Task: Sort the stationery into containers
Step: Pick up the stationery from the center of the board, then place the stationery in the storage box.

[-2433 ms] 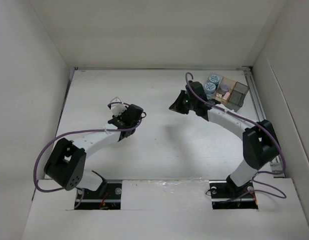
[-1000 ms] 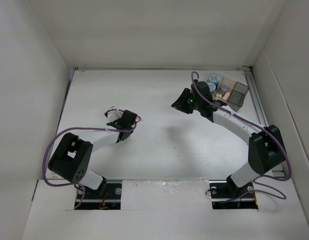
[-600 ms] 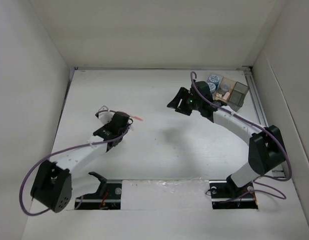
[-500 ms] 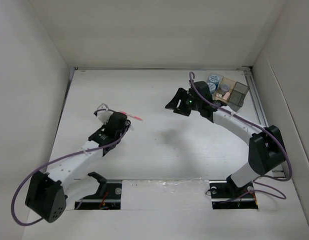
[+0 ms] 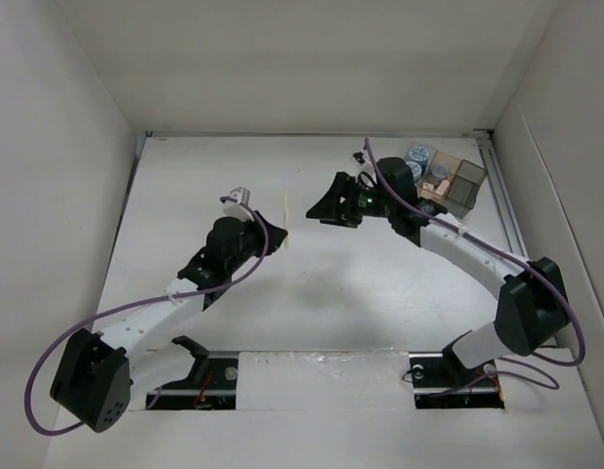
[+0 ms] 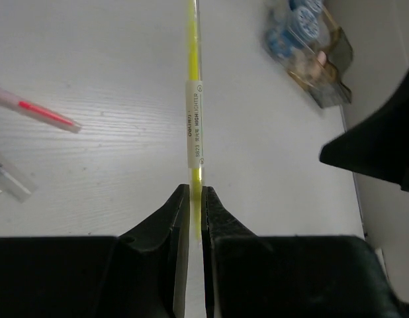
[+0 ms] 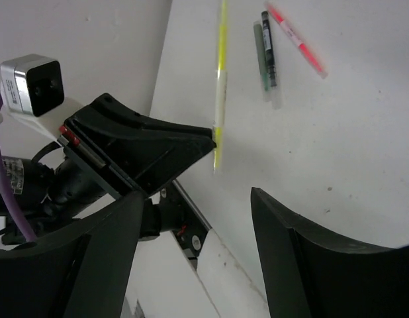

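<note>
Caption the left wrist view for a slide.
Left tool shut on the yellow-green pen; pink-red pen lying at left, bin block at upper right.

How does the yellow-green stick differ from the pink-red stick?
Grip: the yellow-green stick is clamped in the left gripper; the pink-red stick lies free on the table.
Marking: the yellow-green stick carries a white printed label around its middle; the pink-red stick shows a pale one too.
Direction: in the left wrist view the yellow-green stick points straight away from the camera; the pink-red stick lies slantwise to its left.
Both are thin and pen-like.
</note>
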You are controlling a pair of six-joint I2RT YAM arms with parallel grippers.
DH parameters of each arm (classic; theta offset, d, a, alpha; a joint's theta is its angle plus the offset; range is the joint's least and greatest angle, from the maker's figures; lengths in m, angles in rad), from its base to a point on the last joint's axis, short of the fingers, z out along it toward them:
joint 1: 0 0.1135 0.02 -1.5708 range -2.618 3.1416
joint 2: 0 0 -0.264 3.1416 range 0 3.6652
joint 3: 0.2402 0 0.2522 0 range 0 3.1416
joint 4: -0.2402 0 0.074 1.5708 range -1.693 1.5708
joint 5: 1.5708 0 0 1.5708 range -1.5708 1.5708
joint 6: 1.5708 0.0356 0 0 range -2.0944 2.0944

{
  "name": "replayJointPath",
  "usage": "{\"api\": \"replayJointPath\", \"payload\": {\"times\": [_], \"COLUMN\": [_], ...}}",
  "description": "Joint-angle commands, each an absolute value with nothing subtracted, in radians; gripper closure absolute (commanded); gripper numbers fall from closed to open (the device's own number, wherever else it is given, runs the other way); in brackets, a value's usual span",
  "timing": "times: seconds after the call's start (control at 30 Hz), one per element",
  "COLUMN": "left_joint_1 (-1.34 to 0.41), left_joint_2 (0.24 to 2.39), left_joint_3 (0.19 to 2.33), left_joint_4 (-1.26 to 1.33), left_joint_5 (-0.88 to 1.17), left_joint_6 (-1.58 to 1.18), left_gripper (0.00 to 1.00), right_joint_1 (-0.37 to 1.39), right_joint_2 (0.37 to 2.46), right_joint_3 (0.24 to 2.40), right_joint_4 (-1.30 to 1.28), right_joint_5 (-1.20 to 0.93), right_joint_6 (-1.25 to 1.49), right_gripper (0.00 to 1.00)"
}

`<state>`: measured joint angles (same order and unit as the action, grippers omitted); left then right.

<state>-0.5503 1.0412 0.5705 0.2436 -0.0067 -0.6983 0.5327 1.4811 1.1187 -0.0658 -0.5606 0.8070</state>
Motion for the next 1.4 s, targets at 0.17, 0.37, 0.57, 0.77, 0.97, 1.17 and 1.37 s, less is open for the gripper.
{"api": "replayJointPath", "payload": {"times": [0.17, 0.37, 0.57, 0.77, 0.97, 1.17, 1.37], "left_joint_1": [-0.554, -0.554, -0.554, -0.554, -0.554, -0.554, -0.554], "left_joint_2": [1.040, 1.060, 1.101, 1.121, 1.097, 1.077, 1.077], "left_joint_3": [0.515, 0.506, 0.506, 0.515, 0.515, 0.526, 0.526], "left_joint_4": [0.569, 0.621, 0.635, 0.635, 0.620, 0.463, 0.433], "left_joint_5": [0.313, 0.397, 0.431, 0.420, 0.306, 0.048, -0.012], "left_joint_6": [-0.606, -0.597, -0.597, -0.597, -0.597, -0.597, -0.597], "left_gripper": [1.00, 1.00, 1.00, 0.65, 0.51, 0.54, 0.54], "right_joint_1": [0.571, 0.592, 0.601, 0.601, 0.442, 0.215, 0.072], "right_joint_2": [1.545, 1.597, 1.623, 1.588, 1.569, 1.609, 1.695], "right_joint_3": [1.157, 1.187, 1.187, 1.187, 1.259, 1.388, 1.526], "right_joint_4": [0.021, 0.031, 0.070, 0.060, -0.177, -0.422, -0.558], "right_joint_5": [-0.561, -0.526, -0.508, -0.416, -0.148, 0.239, 0.426], "right_joint_6": [0.818, 0.836, 0.856, 0.865, 0.842, 0.828, 0.838], "right_gripper": [0.29, 0.41, 0.80, 0.96, 0.98, 0.98, 0.93]}}
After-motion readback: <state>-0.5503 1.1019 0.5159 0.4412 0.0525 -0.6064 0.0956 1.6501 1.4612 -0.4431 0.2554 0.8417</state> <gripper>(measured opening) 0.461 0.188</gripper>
